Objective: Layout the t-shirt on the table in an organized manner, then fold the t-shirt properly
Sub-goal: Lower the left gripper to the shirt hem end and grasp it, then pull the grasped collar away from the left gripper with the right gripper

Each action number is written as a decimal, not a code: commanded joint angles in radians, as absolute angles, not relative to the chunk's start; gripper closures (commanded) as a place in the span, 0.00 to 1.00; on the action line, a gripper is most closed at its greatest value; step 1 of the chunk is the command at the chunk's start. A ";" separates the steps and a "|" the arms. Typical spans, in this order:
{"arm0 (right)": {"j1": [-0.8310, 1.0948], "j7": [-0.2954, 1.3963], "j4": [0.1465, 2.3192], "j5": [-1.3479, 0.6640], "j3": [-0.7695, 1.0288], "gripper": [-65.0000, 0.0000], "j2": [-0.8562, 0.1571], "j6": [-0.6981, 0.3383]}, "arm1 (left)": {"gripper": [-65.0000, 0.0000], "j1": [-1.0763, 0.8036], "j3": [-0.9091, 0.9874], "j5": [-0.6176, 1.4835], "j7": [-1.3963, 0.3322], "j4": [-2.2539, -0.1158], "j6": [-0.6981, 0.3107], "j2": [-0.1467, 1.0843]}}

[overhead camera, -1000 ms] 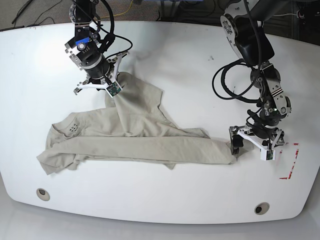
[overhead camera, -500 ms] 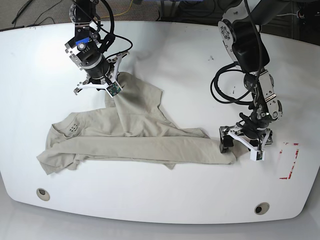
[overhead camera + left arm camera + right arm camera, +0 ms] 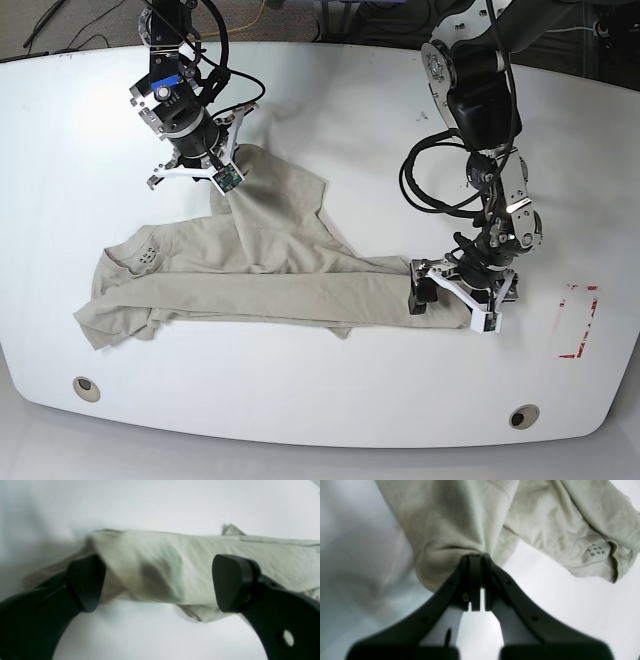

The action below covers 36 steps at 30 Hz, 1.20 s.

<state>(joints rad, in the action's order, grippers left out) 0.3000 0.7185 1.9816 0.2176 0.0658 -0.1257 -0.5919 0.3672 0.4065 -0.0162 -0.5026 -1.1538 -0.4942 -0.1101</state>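
Note:
The khaki t-shirt (image 3: 260, 275) lies stretched in a long wrinkled band across the white table (image 3: 350, 400). Its collar label (image 3: 146, 257) is at the left end. My right gripper (image 3: 218, 185), on the left of the base view, is shut on a raised fold of the t-shirt (image 3: 450, 517), with the pinch showing at my right gripper (image 3: 475, 562). My left gripper (image 3: 447, 305) stands open, low over the shirt's right end. In the left wrist view the t-shirt (image 3: 200, 552) lies between the fingertips of my left gripper (image 3: 160, 582), which do not press it.
A red tape outline (image 3: 580, 325) marks the table at the right. Two grommet holes (image 3: 86, 388) (image 3: 523, 416) sit near the front edge. Cables hang from both arms at the back.
My left arm has swung leftward from beside the red tape until its open jaws straddle the shirt's right end. The right arm and its grip have stayed put.

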 commanded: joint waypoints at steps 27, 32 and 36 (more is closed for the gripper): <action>0.292 0.704 2.000 0.214 0.070 1.00 -0.130 -0.587 | 0.77 0.400 0.390 0.001 -0.481 -1.171 -0.498 -0.128; 0.294 0.704 2.002 0.214 0.071 1.00 -0.130 -0.587 | 0.89 0.400 0.392 0.001 -0.481 -1.173 -0.498 -0.127; 0.295 0.704 2.003 0.214 0.097 1.00 -0.127 -0.587 | 1.00 0.400 0.392 0.001 -0.481 -1.175 -0.498 -0.114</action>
